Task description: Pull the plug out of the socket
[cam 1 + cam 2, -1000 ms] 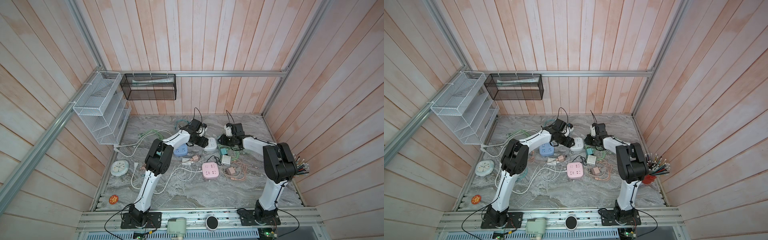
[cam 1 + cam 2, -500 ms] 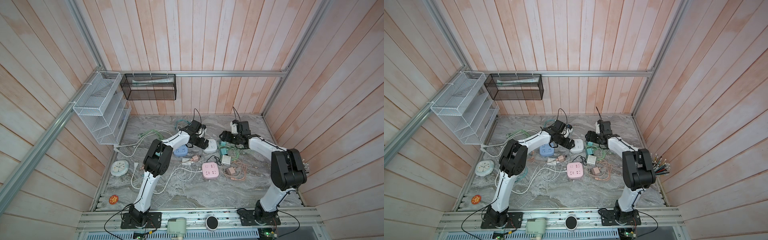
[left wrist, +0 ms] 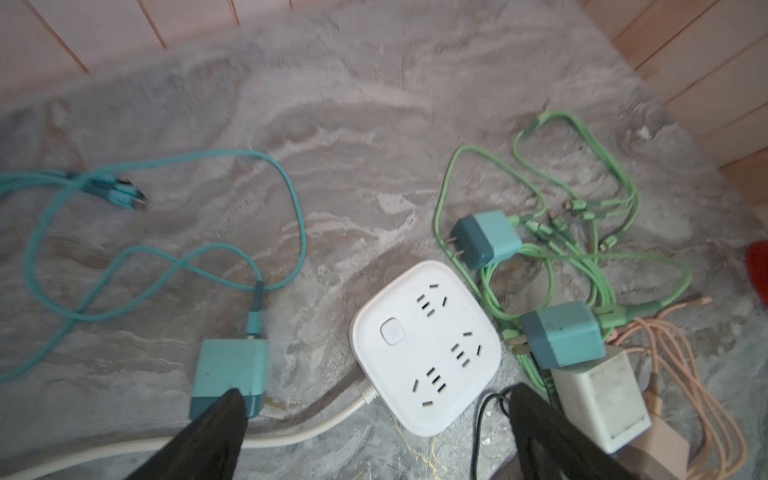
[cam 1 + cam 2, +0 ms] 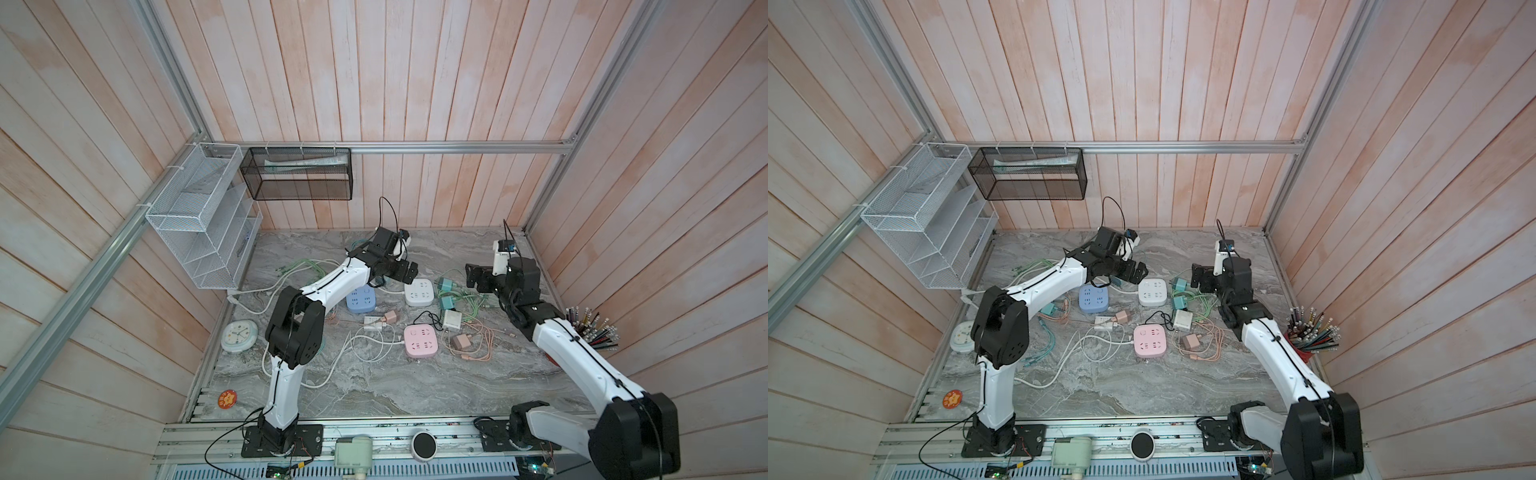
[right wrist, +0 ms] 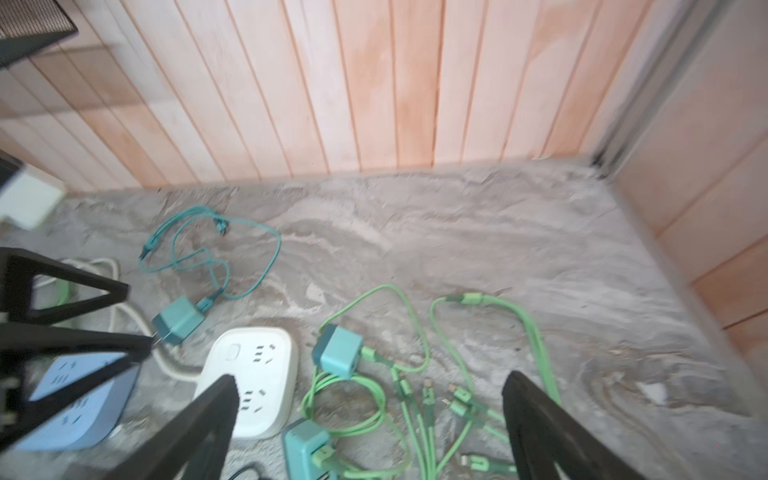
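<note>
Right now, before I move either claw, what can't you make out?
Left wrist view: the left claw covers the prong end of the teal charger.
Left wrist view: a red object is cut off by the edge.
Right wrist view: the left claw's fingers hide part of the blue socket.

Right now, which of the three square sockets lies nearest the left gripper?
The white socket, right by the left gripper; the blue socket and pink socket lie farther off.

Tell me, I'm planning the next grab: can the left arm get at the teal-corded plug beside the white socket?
Probably yes. On the left arm the jaws stand open near the teal-corded plug; nothing lies on it, and the white socket sits close beside it.
</note>
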Controlling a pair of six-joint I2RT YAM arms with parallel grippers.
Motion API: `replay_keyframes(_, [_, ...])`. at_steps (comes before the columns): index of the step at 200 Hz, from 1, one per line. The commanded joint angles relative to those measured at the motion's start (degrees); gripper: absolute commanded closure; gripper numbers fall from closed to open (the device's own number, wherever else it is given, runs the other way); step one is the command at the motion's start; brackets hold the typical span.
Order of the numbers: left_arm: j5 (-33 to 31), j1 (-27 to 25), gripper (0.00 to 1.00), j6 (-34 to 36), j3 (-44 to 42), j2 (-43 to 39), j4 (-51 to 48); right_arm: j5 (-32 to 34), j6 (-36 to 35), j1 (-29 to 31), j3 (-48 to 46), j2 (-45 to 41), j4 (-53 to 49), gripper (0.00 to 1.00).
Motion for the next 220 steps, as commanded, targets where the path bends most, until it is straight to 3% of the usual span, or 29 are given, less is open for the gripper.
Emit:
replay_keyframes(1, [-4.7, -0.1, 0.00, -1.7, -1.9, -3.2, 6.1, 7.3, -7.6, -2.3, -10.7, -7.2, 16.7, 0.02])
replay_keyframes(32, [-9.1, -0.2, 0.00, -1.1, -5.6, -8.0, 10.7, 5.8, -7.7, -7.3, -24.8, -14.1, 30.9, 0.02])
replay_keyframes(65, [-14.6, -0.1, 0.00, 1.4, -15.4, -16.1, 18.6, 4.3, -6.9, -10.1, -32.3, -11.0, 41.6, 0.02])
replay_keyframes(102, [-23.4, 1.9, 0.00, 3.4, -30.4, -25.9, 27.2, 1.3, -6.3, -11.7, -33.3, 2.3, 55.0, 0.02])
replay_keyframes(142, [-29.2, 8.1, 0.00, 2.8, -47.2, -37.0, 34.2, -1.5, -6.9, -12.2, -29.7, 19.8, 64.7, 0.02])
replay_keyframes(183, [-36.5, 13.8, 0.00, 7.0, -62.5, -46.5, 41.9, -2.5, -5.9, -13.1, -28.9, 26.6, 69.9, 0.02])
replay_keyframes(220, [-36.1, 21.5, 0.00, 6.5, -72.3, -49.1, 50.1, -3.5, -5.6, -13.9, -26.2, 25.7, 62.9, 0.02])
